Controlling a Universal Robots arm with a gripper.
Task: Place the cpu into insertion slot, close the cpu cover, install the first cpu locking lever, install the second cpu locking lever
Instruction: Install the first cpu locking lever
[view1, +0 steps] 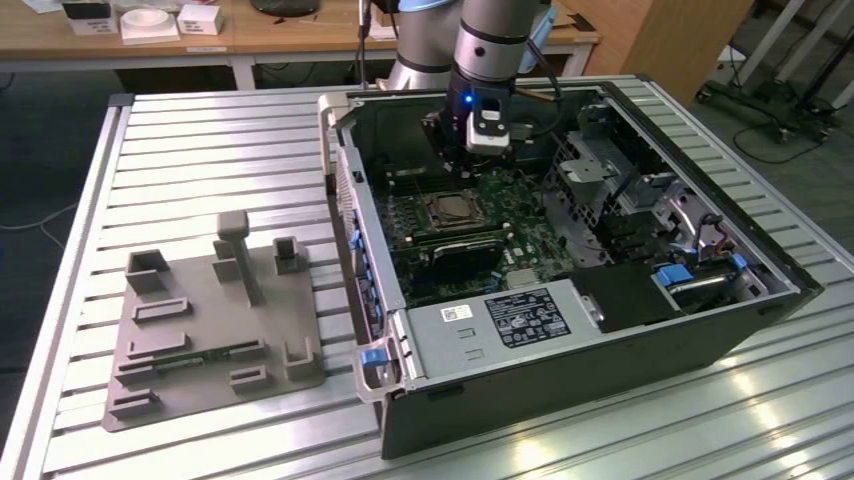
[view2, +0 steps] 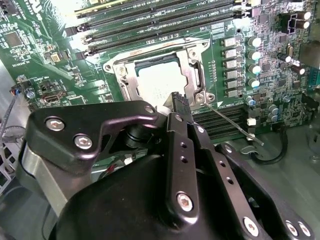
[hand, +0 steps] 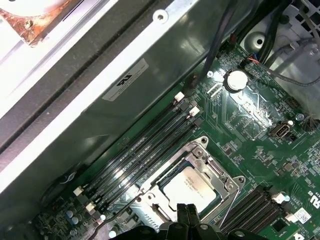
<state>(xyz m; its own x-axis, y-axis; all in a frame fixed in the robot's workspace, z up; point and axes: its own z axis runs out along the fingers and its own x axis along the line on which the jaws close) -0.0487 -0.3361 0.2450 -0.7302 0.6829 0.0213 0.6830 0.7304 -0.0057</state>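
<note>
The gripper (hand: 187, 209) is pinched shut right over the cpu (hand: 189, 184), down inside the case (view1: 667, 335) on a slatted metal table (view1: 200, 150), wooden desk (view1: 267, 38) behind it.

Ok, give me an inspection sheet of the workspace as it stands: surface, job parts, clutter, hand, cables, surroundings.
Surface: slatted metal table carrying an open computer case.
Job's things: chip seated in the socket; cover lies down flat around it; one thin lever sticks out from the socket's corner, apparently not latched.
Clutter: grey moulded tray beside the case, at the exterior view's left.
Hand: hand shut, just above the socket's edge, nothing seen held.
Cables: black cable looped at the board's edge, apart from the socket.
Surroundings: wooden desk behind the table.
</note>
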